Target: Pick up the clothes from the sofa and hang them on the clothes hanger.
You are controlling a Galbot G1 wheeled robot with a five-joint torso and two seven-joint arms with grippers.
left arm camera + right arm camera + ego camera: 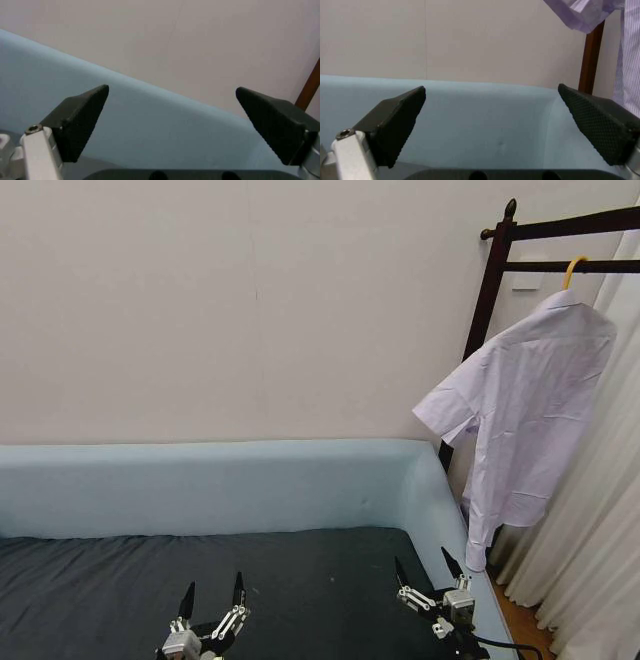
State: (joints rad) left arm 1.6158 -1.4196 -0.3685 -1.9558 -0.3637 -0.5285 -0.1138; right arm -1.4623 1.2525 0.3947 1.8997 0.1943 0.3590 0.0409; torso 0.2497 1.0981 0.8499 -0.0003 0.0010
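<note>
A pale lilac short-sleeved shirt [530, 420] hangs on a yellow hanger [575, 270] from the dark wooden clothes rack [492, 280] at the right, past the sofa's end. The shirt's sleeve and the rack post [590, 60] also appear in the right wrist view. The light blue sofa [200, 485] has a dark grey seat [200, 580] with no garment on it. My left gripper [212, 595] is open low over the seat's front. My right gripper [428, 572] is open near the sofa's right arm. Both hold nothing.
A plain white wall [250, 300] rises behind the sofa. White curtains [600, 550] hang at the far right beside the rack, with a strip of wooden floor [525, 620] below them.
</note>
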